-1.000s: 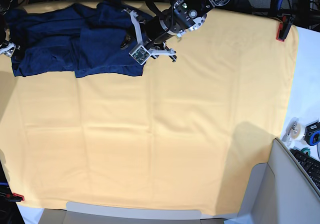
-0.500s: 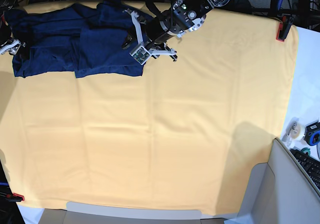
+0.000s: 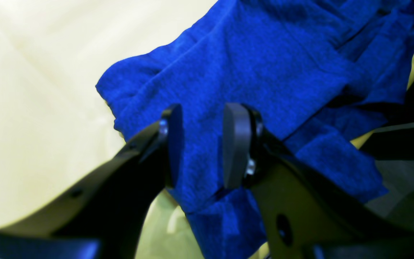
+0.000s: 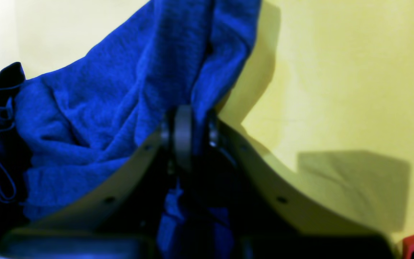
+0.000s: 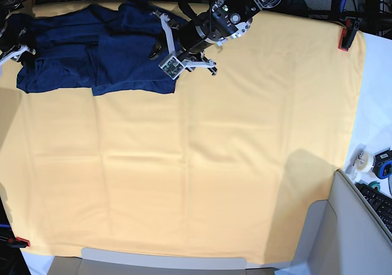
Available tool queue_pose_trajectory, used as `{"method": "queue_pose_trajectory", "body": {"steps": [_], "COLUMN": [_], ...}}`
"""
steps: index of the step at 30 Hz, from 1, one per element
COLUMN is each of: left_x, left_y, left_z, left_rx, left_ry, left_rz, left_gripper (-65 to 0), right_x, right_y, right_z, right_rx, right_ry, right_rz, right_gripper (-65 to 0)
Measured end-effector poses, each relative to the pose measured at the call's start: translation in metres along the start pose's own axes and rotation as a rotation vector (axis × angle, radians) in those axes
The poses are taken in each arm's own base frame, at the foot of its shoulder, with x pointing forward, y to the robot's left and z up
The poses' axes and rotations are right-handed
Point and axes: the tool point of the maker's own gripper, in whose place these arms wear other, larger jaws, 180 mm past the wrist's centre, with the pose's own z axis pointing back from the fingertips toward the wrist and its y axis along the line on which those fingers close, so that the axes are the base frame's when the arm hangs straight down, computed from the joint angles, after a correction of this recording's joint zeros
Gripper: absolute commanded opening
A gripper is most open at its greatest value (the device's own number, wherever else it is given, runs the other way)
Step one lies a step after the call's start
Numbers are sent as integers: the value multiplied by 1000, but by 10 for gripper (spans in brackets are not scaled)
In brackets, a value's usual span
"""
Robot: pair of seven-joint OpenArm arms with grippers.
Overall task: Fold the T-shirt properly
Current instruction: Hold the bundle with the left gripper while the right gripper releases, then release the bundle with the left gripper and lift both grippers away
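Already the T-shirt point(image 5: 92, 57) lay partly folded at the far left; right jaws pinched its edge, left jaws stood apart over it.

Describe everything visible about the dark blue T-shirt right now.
The T-shirt is plain dark navy, a soft knit with no print. It lies rumpled and partly folded at the far left corner of the yellow cloth, layers overlapping with creased edges. The right hand is shut on a bunched fold at its outer edge. The left hand stands with jaws apart, fabric below its fingers, at the shirt's other side.
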Motion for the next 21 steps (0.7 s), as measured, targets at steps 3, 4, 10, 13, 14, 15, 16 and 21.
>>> {"method": "queue_pose_trajectory", "body": {"steps": [3, 4, 10, 13, 14, 15, 16, 21], "left_x": [0, 0, 0, 0, 0, 0, 1, 17], "left_y": [0, 0, 0, 0, 0, 0, -1, -4], "left_z": [0, 0, 0, 0, 0, 0, 1, 9], "left_rx": [0, 0, 0, 0, 1, 1, -1, -11], "left_ry": [-1, 0, 0, 0, 0, -2, -3, -54], "left_rz": [0, 0, 0, 0, 0, 0, 1, -4], "left_gripper": [-460, -460, -461, -461, -462, -462, -462, -462], "right_x": [1, 0, -11, -12, -6, -1, 3, 7], "right_y": [4, 5, 24, 39, 44, 50, 59, 93], "right_z": [0, 0, 11, 21, 24, 27, 31, 39], "right_rx": [1, -8, -49, -68, -75, -77, -75, -59], "right_ry": [-8, -5, 55, 59, 39, 17, -5, -29], "right_rz": [6, 11, 122, 195, 219, 246, 268, 383], "right_gripper": [-650, -650, -650, -650, -650, -650, -650, -650]}}
